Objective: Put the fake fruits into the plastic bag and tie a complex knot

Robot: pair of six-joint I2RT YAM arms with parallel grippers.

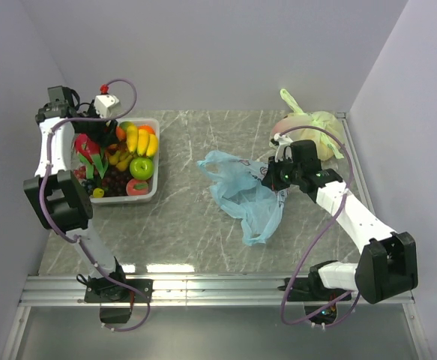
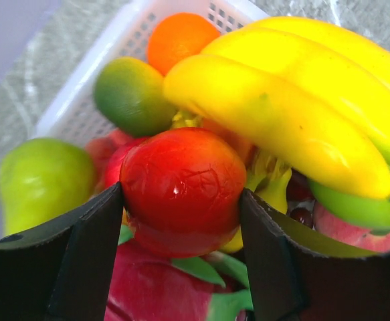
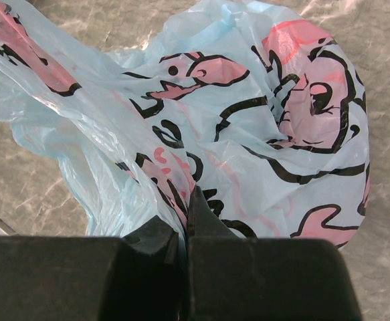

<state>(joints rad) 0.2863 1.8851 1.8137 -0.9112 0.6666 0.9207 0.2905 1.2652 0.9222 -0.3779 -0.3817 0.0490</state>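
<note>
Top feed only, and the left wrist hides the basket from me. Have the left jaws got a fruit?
Observer: Yes, the left jaws are closed on a red apple, one pad against each side.
Operator: Lifted clear?
Observer: Cannot tell; bananas and a green fruit crowd right behind it, over the white basket.
Operator: And the right jaws?
Observer: Shut on a fold of the blue bag, pinching its pink and black print.

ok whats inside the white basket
Bananas, an orange, a green apple, grapes, and a red apple gripped by the left pincer. Whatever lies beneath the pile is covered.
</note>
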